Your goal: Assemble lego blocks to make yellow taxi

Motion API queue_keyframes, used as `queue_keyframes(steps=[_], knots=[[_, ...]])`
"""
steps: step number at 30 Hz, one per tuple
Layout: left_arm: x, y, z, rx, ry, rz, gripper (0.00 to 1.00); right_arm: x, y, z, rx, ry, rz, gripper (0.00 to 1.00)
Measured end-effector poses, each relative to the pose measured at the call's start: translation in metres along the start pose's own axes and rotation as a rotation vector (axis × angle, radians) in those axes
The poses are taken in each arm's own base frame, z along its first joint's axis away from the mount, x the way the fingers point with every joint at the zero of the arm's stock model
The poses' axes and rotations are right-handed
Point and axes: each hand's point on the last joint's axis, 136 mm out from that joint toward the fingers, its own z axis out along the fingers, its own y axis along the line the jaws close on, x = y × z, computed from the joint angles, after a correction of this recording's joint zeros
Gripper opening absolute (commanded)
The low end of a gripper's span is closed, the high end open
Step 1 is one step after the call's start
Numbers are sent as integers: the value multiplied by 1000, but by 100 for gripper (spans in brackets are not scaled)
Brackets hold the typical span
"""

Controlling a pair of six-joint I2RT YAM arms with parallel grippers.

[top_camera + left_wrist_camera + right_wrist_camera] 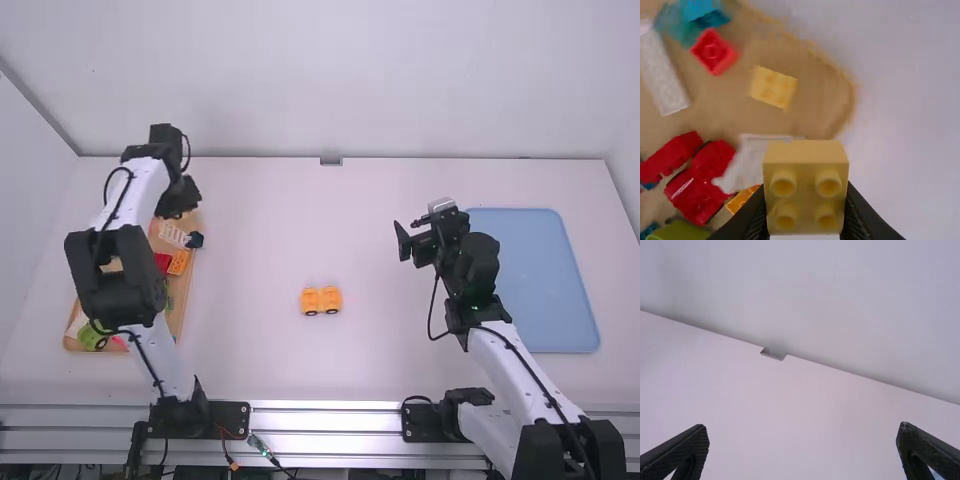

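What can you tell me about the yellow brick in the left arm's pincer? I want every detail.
The yellow brick looks like whole, glossless plastic: a small block with four round studs, two by two, facing the wrist camera, and a smooth side beside them. The left pincer holds it off the table, a black finger against each of two opposite sides.

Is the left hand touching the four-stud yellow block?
Touching. The left wrist view shows the left hand gripping the four-stud yellow block, a finger against each side.

High view looks down from way back, sharing the brown wooden tray (812,95) with left wrist, close above, and far white wall (400,80) with right, facing ahead.
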Motion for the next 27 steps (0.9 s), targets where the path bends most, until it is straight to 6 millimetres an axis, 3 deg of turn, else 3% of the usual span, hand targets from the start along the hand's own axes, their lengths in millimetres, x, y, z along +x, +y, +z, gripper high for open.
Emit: queue_keyframes(steps=[1,5,7,9,11,16,19,20,23,27], knots=[[2,-5,-1,4,1,45,3,0,0,0,0,0,0,99],[21,-56,-8,73,-1,451,5,1,0,0,-1,3,4,99],[38,-83,-8,126,4,652,2,1,0,0,-1,3,0,99],[50,-95,-6,157,16,752,2,1,0,0,-1,3,0,99],[77,-112,-2,218,48,941,2,1,0,0,0,2,3,99],[117,-127,7,270,29,1152,2,-1,0,0,0,-4,0,99],[155,-129,-4,316,-62,1324,2,-1,0,0,1,-4,2,99],[158,-129,-6,321,-71,1341,2,-1,0,0,0,-4,2,99],[208,-121,-25,408,-160,1590,1,-1,0,0,0,-4,-1,99],[234,-118,-27,472,-249,1717,2,0,0,0,0,-2,2,99]])
